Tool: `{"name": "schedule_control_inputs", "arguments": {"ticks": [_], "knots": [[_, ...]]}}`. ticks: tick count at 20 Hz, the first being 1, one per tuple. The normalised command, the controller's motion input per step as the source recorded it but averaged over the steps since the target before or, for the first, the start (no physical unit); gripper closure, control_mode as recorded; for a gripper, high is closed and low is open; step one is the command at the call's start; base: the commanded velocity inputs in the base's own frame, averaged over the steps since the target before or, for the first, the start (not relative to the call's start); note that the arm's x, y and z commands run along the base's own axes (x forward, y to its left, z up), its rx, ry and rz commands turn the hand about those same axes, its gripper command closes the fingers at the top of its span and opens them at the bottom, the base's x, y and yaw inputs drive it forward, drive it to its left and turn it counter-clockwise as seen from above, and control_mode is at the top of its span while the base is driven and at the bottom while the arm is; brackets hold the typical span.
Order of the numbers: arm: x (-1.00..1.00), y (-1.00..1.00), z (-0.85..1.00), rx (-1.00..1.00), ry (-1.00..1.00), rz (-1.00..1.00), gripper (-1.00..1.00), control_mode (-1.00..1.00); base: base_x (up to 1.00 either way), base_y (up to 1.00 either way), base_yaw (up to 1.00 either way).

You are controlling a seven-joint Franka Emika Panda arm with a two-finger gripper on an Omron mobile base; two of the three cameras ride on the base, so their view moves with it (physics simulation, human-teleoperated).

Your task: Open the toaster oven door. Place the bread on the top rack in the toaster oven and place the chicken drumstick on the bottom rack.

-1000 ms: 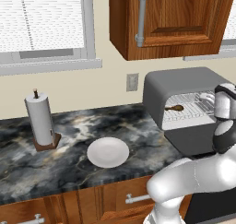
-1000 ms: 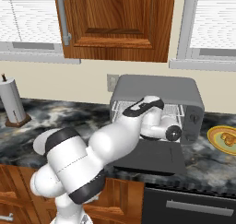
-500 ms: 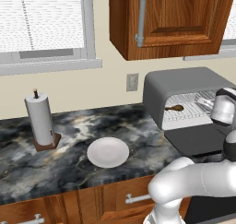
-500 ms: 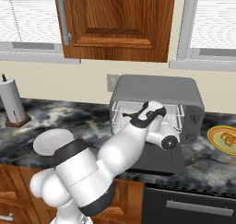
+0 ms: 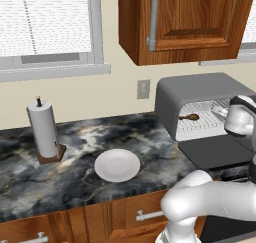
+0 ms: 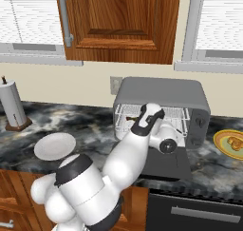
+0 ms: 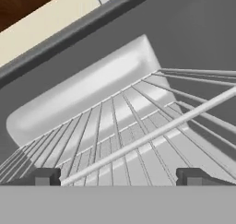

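Note:
The grey toaster oven point(image 5: 195, 89) point(image 6: 161, 90) stands at the right of the counter, and its door point(image 5: 220, 152) point(image 6: 166, 169) lies folded down flat. Inside at the left, the brown chicken drumstick point(image 5: 190, 118) rests on a white wire rack; I cannot tell which one. My gripper point(image 5: 225, 114) point(image 7: 118, 177) hangs open at the oven's mouth, pointing in over the wire rack point(image 7: 115, 126), with nothing between its fingers. The golden-orange bread point(image 6: 232, 142) lies on a yellow plate right of the oven.
A white plate point(image 5: 117, 165) point(image 6: 54, 146) sits mid-counter with nothing on it. A paper towel roll point(image 5: 44, 131) point(image 6: 12, 105) stands at the far left. A wooden cabinet point(image 5: 190, 22) hangs above the oven. My own arm crosses in front of the open door.
The arm has folded and its elbow has swung. The hand has sunk a little at the oven's mouth. The gripper stays open and the drumstick has not moved.

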Motion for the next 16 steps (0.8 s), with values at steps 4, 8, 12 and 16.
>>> {"name": "schedule_control_inputs", "arguments": {"ticks": [4,8,12,16], "knots": [[0.00,0.00,0.07,-0.13,0.00,-0.12,-1.00,-1.00,0.00,0.00,0.00],[0.00,0.00,-0.05,-0.15,0.04,-0.11,-1.00,-1.00,0.00,0.00,0.00],[0.00,0.00,-0.03,-0.11,0.06,-0.10,-1.00,-1.00,0.00,0.00,0.00],[0.02,0.00,0.00,-0.02,0.11,-0.12,-1.00,-1.00,0.00,0.00,0.00]]}}
